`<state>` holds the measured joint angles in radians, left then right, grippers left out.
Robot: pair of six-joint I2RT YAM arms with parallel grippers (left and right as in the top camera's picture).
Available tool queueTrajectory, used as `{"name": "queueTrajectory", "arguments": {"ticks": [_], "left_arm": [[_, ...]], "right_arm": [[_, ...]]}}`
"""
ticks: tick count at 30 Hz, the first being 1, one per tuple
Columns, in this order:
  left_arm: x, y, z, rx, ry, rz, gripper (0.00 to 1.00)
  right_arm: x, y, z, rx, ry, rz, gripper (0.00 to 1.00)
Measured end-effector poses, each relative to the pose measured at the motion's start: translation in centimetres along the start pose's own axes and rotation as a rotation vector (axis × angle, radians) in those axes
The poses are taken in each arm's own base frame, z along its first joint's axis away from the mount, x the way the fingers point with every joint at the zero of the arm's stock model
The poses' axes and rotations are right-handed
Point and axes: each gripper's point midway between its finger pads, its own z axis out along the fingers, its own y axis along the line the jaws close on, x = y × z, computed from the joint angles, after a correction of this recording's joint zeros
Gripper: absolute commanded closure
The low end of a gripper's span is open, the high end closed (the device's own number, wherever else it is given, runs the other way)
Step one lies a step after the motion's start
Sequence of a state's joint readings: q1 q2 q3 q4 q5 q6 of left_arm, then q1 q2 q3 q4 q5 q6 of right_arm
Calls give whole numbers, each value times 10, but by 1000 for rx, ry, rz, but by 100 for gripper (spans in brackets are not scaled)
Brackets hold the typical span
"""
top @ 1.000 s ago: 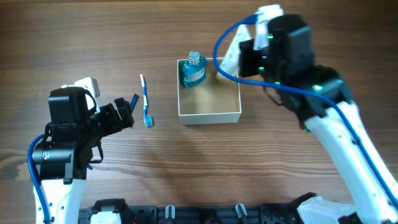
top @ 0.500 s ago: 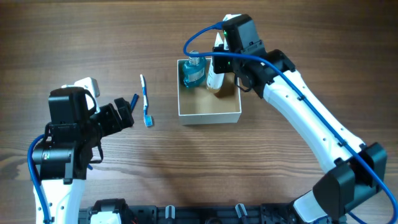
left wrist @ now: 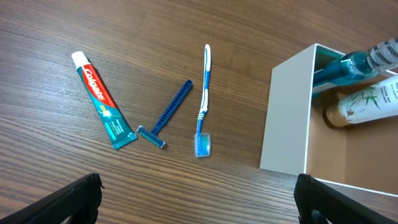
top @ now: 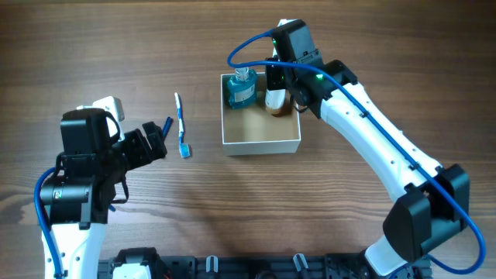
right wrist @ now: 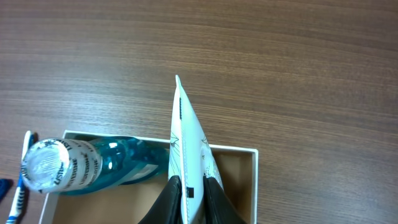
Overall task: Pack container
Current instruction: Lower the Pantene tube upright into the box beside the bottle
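Note:
The container (top: pixel 260 143) is a square white-walled box with a tan inside, at the table's middle. A blue mouthwash bottle (top: pixel 241 87) lies in its back left corner. My right gripper (top: pixel 277 80) is shut on a white tube with a tan cap (top: pixel 273 99), held in the container's back part beside the bottle. The right wrist view shows the fingers (right wrist: pixel 188 186) pinching the tube (right wrist: pixel 189 143) next to the bottle (right wrist: pixel 81 165). My left gripper (top: pixel 151 141) is open and empty, left of a toothbrush (top: pixel 181 124).
In the left wrist view a toothpaste tube (left wrist: pixel 102 99), a blue razor (left wrist: pixel 166 114) and the toothbrush (left wrist: pixel 203 102) lie on the wood left of the container (left wrist: pixel 286 112). The open left fingers (left wrist: pixel 199 196) hover in front of them.
My right arm swung left from behind the container's back right corner and brought the white tube down into the container beside the bottle. The left arm has not moved.

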<state>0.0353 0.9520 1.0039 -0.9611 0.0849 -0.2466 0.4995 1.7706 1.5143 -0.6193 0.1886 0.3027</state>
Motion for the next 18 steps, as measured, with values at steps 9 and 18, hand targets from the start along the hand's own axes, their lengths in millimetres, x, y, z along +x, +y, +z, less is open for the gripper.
{"name": "queueTrajectory", "arguments": {"ticks": [9, 18], "left_arm": [[0, 0, 0, 0, 0, 0, 0], [0, 0, 0, 0, 0, 0, 0]], "right_arm": [[-3, -1, 11, 23, -19, 2, 96], [-10, -3, 14, 35, -50, 8, 95]]}}
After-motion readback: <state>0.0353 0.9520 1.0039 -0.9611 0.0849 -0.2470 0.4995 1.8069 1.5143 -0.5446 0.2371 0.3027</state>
